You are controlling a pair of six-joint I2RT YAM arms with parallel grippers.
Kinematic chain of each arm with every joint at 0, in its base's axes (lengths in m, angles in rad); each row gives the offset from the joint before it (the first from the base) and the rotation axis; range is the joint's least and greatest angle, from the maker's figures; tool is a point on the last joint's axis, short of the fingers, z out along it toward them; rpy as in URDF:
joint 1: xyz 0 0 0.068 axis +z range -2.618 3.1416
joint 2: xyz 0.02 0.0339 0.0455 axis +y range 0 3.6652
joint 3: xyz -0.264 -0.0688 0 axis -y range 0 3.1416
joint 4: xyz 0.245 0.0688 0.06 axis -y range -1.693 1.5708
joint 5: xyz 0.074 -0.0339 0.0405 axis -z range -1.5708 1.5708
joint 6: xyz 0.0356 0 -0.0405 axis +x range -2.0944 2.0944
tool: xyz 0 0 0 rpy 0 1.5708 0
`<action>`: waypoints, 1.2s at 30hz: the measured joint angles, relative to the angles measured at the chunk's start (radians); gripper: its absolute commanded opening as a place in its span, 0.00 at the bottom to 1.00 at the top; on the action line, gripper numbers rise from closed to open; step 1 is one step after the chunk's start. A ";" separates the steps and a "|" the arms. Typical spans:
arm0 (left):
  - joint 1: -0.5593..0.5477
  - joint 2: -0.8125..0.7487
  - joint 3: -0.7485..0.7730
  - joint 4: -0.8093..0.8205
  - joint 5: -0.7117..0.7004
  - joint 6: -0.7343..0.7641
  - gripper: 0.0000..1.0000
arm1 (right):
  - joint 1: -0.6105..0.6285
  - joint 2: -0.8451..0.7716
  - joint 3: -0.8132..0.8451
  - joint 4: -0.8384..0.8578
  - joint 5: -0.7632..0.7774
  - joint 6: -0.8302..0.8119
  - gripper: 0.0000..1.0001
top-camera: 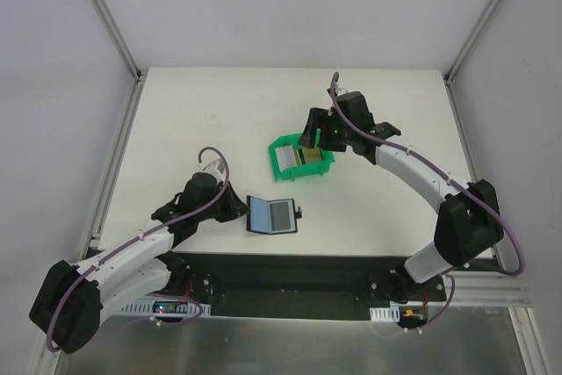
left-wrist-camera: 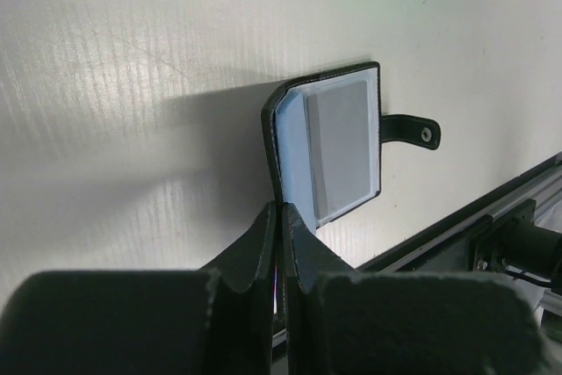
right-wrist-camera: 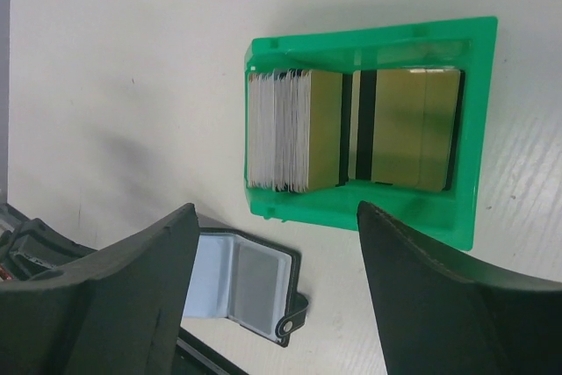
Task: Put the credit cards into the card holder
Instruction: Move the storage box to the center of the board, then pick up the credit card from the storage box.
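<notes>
I read this as the pick-up step, with no card in the card holder yet; it lies open on the table near my left arm, its bluish-grey inside facing up and its tab pointing away from the arm. The left gripper is clenched, and the holder's black cover edge runs right into the fingertips, so I judge it is pinning the holder in place. The credit cards all sit in the green bin, well apart from the holder; 1 stack stands on edge at one side, and gold ones lie flat beside it. The right gripper hovers above the bin with its jaws spread wide and nothing between them. Next I need to lower it onto the stack, close on just 1 card, and carry it to the holder; separating 1 thin card from its neighbours looks like the tricky part.
</notes>
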 measured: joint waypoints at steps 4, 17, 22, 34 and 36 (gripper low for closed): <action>0.000 -0.031 0.000 -0.001 0.001 -0.002 0.00 | 0.000 0.000 -0.011 -0.012 -0.029 0.011 0.76; 0.000 -0.045 -0.004 -0.001 0.018 -0.021 0.00 | 0.056 0.014 0.001 -0.050 -0.058 0.011 0.79; 0.000 -0.037 -0.004 0.000 0.013 -0.025 0.00 | 0.064 0.063 0.027 -0.061 -0.053 -0.002 0.79; 0.000 0.007 -0.004 -0.001 -0.012 -0.042 0.00 | 0.066 0.116 0.070 -0.119 -0.009 -0.053 0.81; 0.000 0.007 -0.004 0.000 -0.021 -0.042 0.00 | 0.066 0.116 0.070 -0.121 -0.008 -0.056 0.82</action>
